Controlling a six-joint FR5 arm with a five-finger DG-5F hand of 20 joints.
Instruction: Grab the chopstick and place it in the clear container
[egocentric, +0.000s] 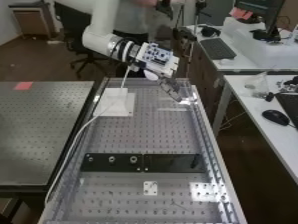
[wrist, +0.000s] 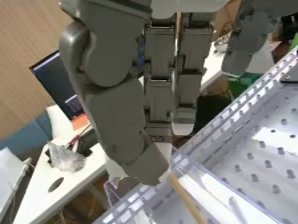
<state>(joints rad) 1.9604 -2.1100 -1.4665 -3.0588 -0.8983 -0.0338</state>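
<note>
At the far right corner of the bench, the hand (egocentric: 171, 88) hangs with its fingers pointing out nearly level. Seen from the wrist, the hand (wrist: 114, 107) has its thumb and fingers closed on a thin wooden chopstick (wrist: 183, 196). The chopstick runs up between the fingers, and its lower part sticks out past the fingertips at a slant. The clear container (wrist: 214, 181) stands just below the fingertips, its transparent wall and bright edges beside the chopstick. Whether the chopstick's lower end is inside it, I cannot tell.
A perforated metal bench top (egocentric: 120, 135) with raised rails stretches toward the near end. Across it lies a black plate (egocentric: 113, 161) with round fittings. A white block (egocentric: 118, 103) stands left of the hand. A white desk (egocentric: 256, 112) with a mouse is on the right.
</note>
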